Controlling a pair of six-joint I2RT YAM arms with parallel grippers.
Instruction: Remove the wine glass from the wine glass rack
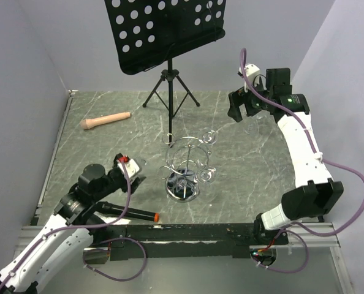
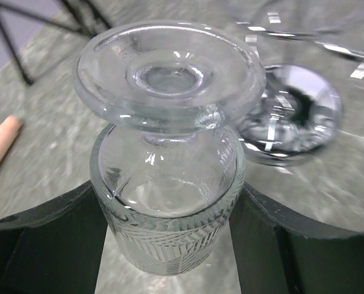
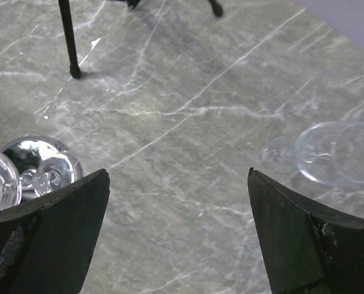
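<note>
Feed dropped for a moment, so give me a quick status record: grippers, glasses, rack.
left gripper: closed on a wine glass, foot toward its camera, clear of the rack
right gripper: open, empty, above the table
rack: other glasses hang on it
loose glass: lying on the table near the right gripper

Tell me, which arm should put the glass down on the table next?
Left, probably. The wine glass already sits between the fingers of the left gripper, away from the rack. The right gripper is open and empty.
</note>
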